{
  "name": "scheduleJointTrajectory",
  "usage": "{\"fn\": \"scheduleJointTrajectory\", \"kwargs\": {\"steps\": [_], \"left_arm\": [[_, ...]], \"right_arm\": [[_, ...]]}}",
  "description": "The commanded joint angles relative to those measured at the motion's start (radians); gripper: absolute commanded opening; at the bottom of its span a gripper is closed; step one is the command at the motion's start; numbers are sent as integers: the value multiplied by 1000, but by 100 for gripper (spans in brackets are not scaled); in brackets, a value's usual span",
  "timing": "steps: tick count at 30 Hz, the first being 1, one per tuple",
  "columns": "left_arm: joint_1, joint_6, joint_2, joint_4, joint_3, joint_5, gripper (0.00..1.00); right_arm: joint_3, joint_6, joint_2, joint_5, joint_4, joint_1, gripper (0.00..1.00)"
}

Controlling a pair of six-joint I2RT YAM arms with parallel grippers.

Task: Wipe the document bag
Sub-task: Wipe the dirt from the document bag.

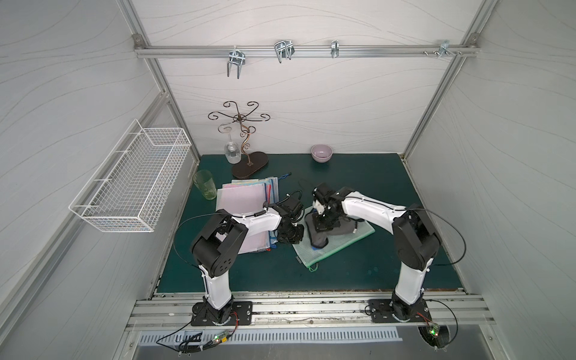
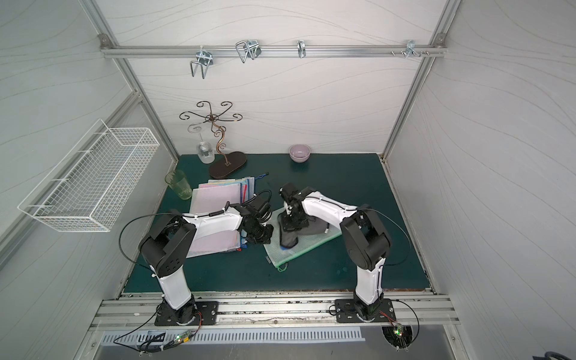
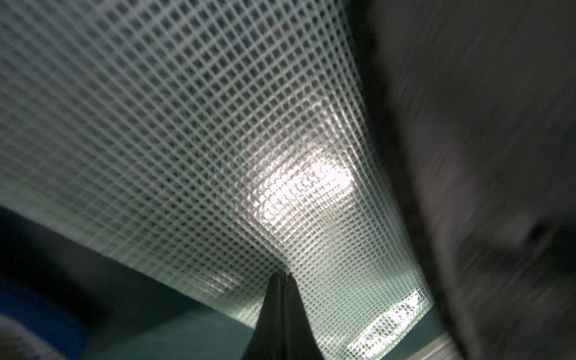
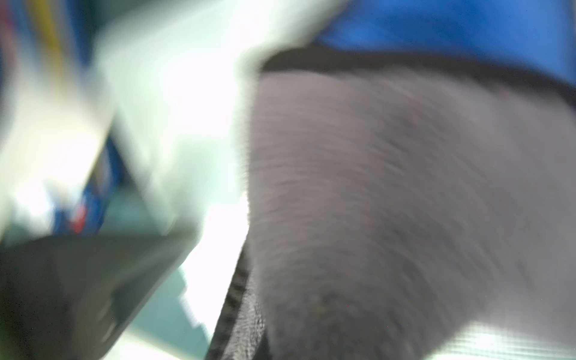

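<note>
The document bag (image 1: 339, 247) is a pale green mesh zip pouch lying flat on the dark green mat in both top views (image 2: 307, 246). On its upper half lies a bunched grey cloth (image 1: 341, 229) with a blue underside. My right gripper (image 1: 321, 226) points down into this cloth and is shut on it; the cloth (image 4: 389, 202) fills the blurred right wrist view. My left gripper (image 1: 291, 238) sits at the bag's left edge. Its jaws are shut, with the tips (image 3: 285, 277) resting on the mesh (image 3: 187, 140).
A stack of pink and coloured document bags (image 1: 241, 202) lies under my left arm. A green tumbler (image 1: 205, 185), a wire glass rack (image 1: 249, 163) with a hanging wine glass (image 1: 232, 152) and a lilac bowl (image 1: 322, 152) stand at the back. A white wire basket (image 1: 131, 177) hangs on the left wall.
</note>
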Motion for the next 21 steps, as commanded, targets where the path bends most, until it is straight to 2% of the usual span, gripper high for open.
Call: {"fn": "scheduleJointTrajectory", "kwargs": {"steps": [1,3,6,9,11,13,14,18,21], "left_arm": [[-6,-11,5,-8,-15,-57,0],[-5,-11,11,-12,-11,-57,0],[-7,-5,20,-21,-2,-58,0],[-9,0,29,-29,4,-60,0],[-12,3,37,-33,11,-57,0],[-15,8,38,-37,15,-58,0],[-15,9,38,-39,17,-61,0],[-17,8,32,-34,12,-64,0],[-18,6,23,-30,7,-67,0]], "right_arm": [[-94,109,-14,-126,12,-58,0],[-121,148,-15,-112,32,-111,0],[-163,173,-41,-34,20,-255,0],[-181,178,-115,140,-14,-392,0],[-160,168,-155,257,-25,-442,0],[-117,128,-163,337,-31,-438,0],[-93,104,-162,318,-25,-421,0],[18,28,-95,176,-13,-253,0],[64,35,-8,4,35,-141,0]]}}
